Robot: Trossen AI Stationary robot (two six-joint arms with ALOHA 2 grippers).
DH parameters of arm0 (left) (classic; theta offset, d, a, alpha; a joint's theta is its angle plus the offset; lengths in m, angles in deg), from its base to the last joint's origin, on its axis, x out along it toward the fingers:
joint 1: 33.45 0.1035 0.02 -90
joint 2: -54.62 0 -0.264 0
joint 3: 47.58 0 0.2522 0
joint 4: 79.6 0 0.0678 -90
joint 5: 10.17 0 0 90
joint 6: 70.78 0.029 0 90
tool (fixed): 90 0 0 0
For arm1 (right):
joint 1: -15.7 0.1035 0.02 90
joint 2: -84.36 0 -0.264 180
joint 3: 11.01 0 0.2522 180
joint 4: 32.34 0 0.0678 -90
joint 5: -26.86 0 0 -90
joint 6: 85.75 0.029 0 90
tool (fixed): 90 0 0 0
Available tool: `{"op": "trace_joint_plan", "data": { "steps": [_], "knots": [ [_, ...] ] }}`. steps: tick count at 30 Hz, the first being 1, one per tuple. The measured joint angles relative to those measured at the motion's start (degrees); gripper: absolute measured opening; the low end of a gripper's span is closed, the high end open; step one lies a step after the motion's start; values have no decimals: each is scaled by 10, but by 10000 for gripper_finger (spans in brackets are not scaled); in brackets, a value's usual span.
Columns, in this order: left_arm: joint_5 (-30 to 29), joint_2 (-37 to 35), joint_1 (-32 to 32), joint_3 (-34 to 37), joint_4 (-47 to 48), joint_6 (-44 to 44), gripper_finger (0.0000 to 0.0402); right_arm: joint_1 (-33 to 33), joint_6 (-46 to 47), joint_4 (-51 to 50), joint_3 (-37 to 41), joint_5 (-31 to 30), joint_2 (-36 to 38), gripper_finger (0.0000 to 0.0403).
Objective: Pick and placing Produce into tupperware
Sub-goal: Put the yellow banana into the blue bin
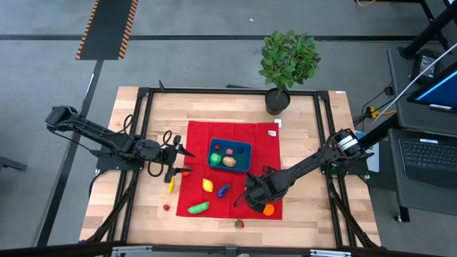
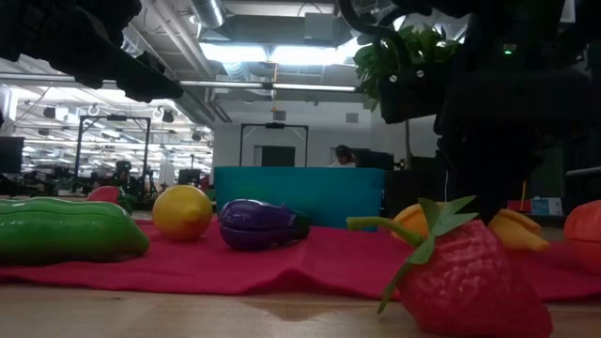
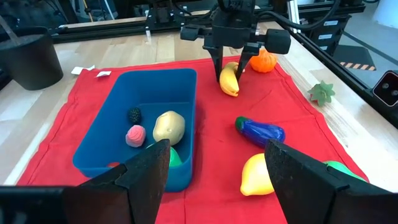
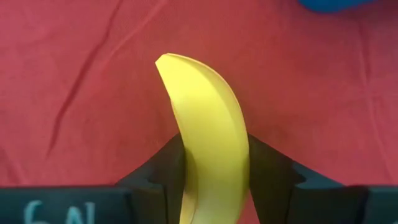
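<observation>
Right gripper [image 3: 234, 57] fingers clamped across banana [image 4: 208, 149], long axis running forward between them, tupperware [image 1: 230, 154] up-left in high view; left gripper [image 1: 176, 153] fingers apart.

The wooden bench [image 1: 150, 114] stands on a grey floor [image 1: 214, 28] marked by a black strip edged with orange-and-black hazard stripes [image 1: 107, 28]. A leafy potted plant [image 1: 285, 64] sits at the bench's far edge. To one side is a desk with a keyboard [image 1: 428, 160] and a lit screen [image 1: 439, 96]. Beyond, bright ceiling lights [image 2: 272, 52] hang over an open hall, where a person [image 2: 343, 157] sits.
</observation>
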Motion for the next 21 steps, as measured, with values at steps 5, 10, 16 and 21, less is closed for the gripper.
{"op": "trace_joint_plan", "data": {
  "steps": [5,10,16,21],
  "knots": [
    [0,0,0,0,0,0,255,0,1,1,0,10,0,140],
    [0,0,0,0,0,0,255,0,0,-8,-5,15,2,140],
    [0,0,0,0,0,0,255,0,-12,-65,-40,13,2,140],
    [0,0,0,0,1,0,255,0,-26,-112,-76,-2,2,140]
  ]
}}
